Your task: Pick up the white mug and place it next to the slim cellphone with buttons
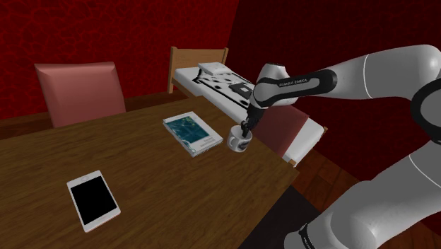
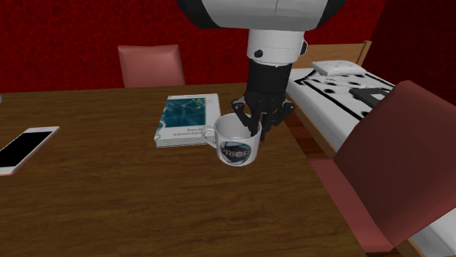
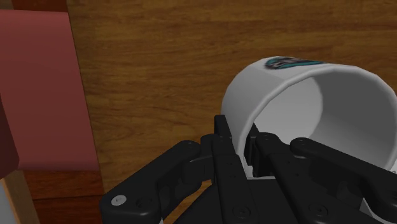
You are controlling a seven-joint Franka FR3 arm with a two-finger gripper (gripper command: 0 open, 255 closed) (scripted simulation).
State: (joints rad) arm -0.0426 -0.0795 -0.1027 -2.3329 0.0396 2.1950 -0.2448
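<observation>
- Black fingers of the end effector [image 3: 245, 143] [image 2: 256, 120] are pinching the rim of a white mug [image 3: 261, 95] [image 2: 237, 146]. One finger is sitting inside the cup and one outside, almost closed, with only the cup wall between them.
- White arm [image 1: 367, 78] is reaching down over the wooden table [image 1: 141, 184], close to its edge.
- Directly under the end effector, the mug is sitting a little tilted, with its mouth turned up toward the fingers. A dark round logo is showing on its side. Whether its base is touching the table, I cannot tell.
- Its handle [image 2: 208, 135] is pointing away from the end effector, toward a book [image 2: 188, 119] with a teal cover, which is lying flat just beside the mug.
- Beyond the book, well apart from the end effector, a white cellphone [image 1: 93, 199] [image 2: 25, 148] with a black screen is lying flat on the table. Its buttons are too small to make out.
- One red chair [image 2: 398, 160] is standing near the end effector, at the table's edge. A second red chair [image 2: 151, 64] is standing well apart from it, on the far side of the table.
- Behind the end effector, past the nearer chair, a bed [image 2: 351, 87] with white bedding marked in black is standing against a red wall.
</observation>
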